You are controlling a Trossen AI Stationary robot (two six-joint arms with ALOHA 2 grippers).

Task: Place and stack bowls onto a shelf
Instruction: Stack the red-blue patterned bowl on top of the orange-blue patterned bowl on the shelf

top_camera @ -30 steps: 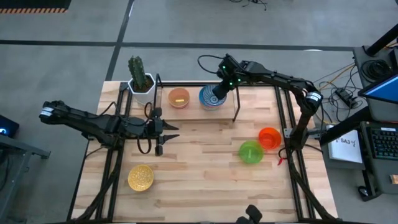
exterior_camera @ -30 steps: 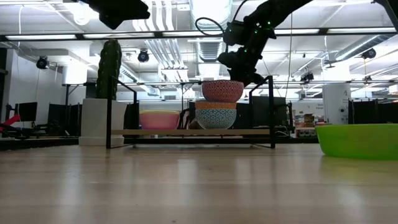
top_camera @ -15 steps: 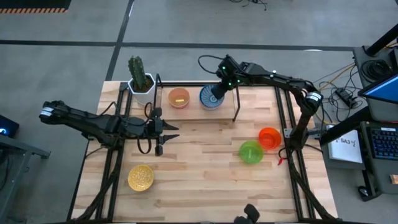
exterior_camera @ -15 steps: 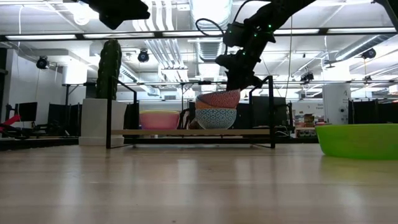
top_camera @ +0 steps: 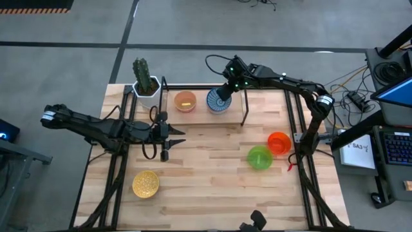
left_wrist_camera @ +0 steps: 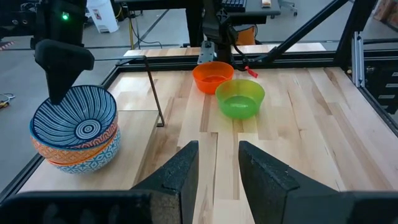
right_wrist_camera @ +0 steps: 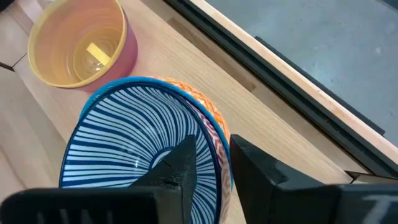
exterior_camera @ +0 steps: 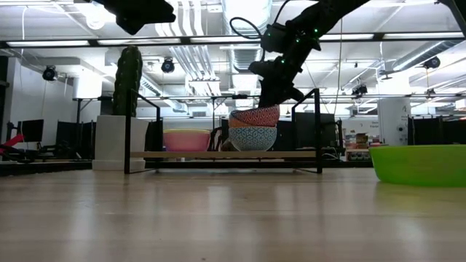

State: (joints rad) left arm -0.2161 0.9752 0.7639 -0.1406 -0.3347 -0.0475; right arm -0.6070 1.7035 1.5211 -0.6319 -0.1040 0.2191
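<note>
High view: right gripper (top_camera: 226, 91) out over the shelf (top_camera: 242, 111) at the table's far edge, directly above the striped bowl (top_camera: 217, 101), which sits mouth-up, round, no long axis to speak of. Just beside it on the shelf, a yellow-lined bowl (top_camera: 185, 101); past that, off the shelf's end, the white pot with the cactus (top_camera: 145, 84). Left gripper (top_camera: 168, 138) parked over the table's left-middle, fingers spread, holding nothing. Well apart on the tabletop: yellow bowl (top_camera: 145, 183) near the front left, green bowl (top_camera: 259, 157) and orange bowl (top_camera: 279, 142) touching at the right.

Low view: striped bowl's red-orange outer wall (exterior_camera: 255, 116) nested in a blue-and-white patterned bowl (exterior_camera: 253, 138), slightly tilted, both on the shelf board. Right gripper's fingers down at its rim.

Left wrist view: two dark fingers (left_wrist_camera: 261, 180) apart, bare wood between them. Stack off to one side, blue-striped interior facing up, a black shelf upright between it and the green and orange bowls.

Right wrist view: one finger (right_wrist_camera: 179, 163) inside the striped bowl, the other outside, the rim running between them. Gap narrow, but gripped or let go, cannot tell.
</note>
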